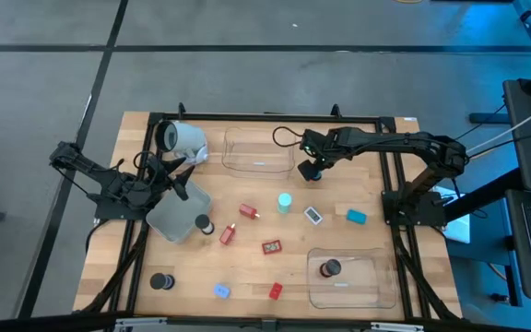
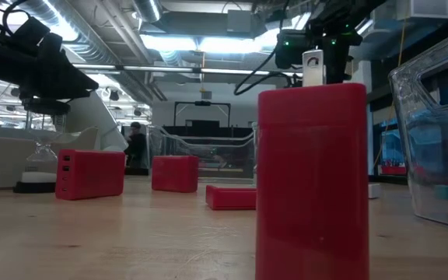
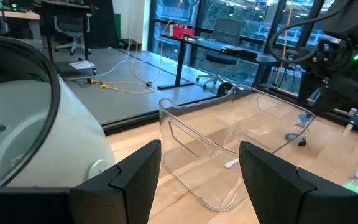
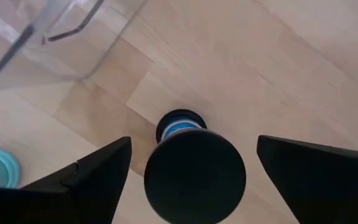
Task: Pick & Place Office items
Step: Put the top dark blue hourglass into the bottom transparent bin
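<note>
Black and round, a sand timer with blue between its end caps sits on the wooden worktop beside the clear plastic tray, under the right end effector, fingers spread open. The left end effector, also open, faces that tray.

The overhead camera looks straight down on my whole table and both arms. The low camera sits at tabletop height, facing level across it, very close to a red block. My left wrist camera looks past my fingers toward a clear tray, also seen overhead. My right wrist camera faces down, close to the wood.
</note>
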{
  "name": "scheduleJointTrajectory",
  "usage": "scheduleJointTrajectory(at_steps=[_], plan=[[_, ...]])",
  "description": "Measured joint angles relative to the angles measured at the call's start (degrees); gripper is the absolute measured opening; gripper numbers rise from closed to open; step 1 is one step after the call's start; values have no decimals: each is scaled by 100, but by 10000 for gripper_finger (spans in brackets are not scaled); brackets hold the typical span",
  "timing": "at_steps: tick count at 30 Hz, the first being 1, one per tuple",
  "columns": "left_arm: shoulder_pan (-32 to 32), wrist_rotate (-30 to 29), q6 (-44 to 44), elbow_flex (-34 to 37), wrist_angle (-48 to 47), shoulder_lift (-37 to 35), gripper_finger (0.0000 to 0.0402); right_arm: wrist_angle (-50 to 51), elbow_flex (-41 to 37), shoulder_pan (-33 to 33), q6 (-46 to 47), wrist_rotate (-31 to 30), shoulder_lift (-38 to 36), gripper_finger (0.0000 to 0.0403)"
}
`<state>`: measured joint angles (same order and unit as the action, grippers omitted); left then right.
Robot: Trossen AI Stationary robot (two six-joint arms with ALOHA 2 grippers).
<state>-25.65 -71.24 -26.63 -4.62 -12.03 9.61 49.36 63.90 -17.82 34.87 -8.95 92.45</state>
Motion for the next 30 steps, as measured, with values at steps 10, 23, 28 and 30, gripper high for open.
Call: scheduleJointTrajectory(at_steps=[10,23,28,30], plan=[[0,79,42,0,4,0,214,31,2,2,-90,197,1,219],[-1,79,42,0,4,0,214,593,7,230,-19,256,-373,215],[0,79,42,0,4,0,214,1103,9,611,551,210,-1105,215],[0,79,39,0,4,0,214,1248,11,818,931,240,-1430,215]])
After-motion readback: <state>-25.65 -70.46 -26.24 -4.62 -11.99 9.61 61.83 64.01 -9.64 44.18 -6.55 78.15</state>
